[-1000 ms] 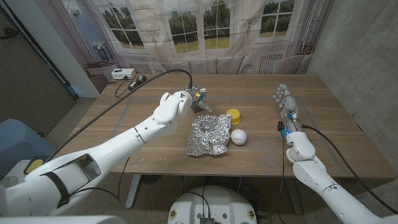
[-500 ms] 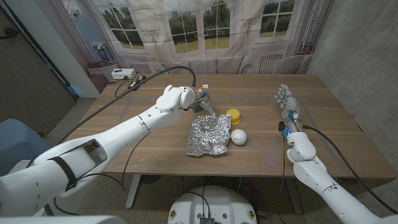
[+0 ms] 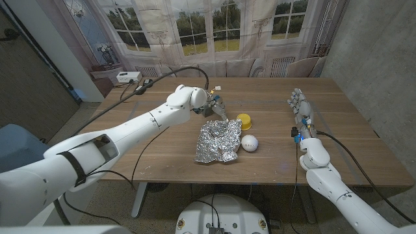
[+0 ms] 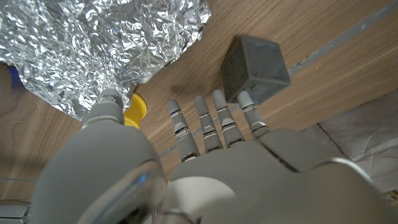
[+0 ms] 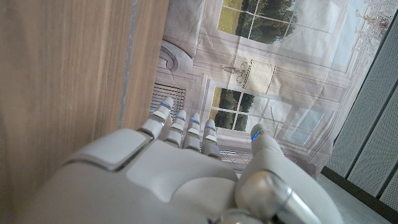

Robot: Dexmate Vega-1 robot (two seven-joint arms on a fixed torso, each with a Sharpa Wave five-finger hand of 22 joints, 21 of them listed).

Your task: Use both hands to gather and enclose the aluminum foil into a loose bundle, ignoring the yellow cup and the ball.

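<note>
A crumpled sheet of aluminum foil (image 3: 218, 143) lies at the middle of the table; its wrinkled surface shows as foil (image 4: 93, 43) in the left wrist view. My left hand (image 3: 212, 103) hovers just behind the foil's far edge, fingers apart, holding nothing; its fingers (image 4: 211, 121) reach toward a small grey cube (image 4: 252, 67). The yellow cup (image 3: 244, 121) lies beside the foil's far right corner, and the white ball (image 3: 249, 142) sits against the foil's right edge. My right hand (image 3: 300, 107) is held above the table's right side, fingers straight and empty, well apart from the foil.
A white box (image 3: 127, 77) and a black cable (image 3: 153, 83) sit at the table's far left corner. Windows and a curtain stand behind the table.
My left hand has moved to the right and slightly farther back, from the foil's far left corner to above its far edge near the cup. The right hand has stayed still.
</note>
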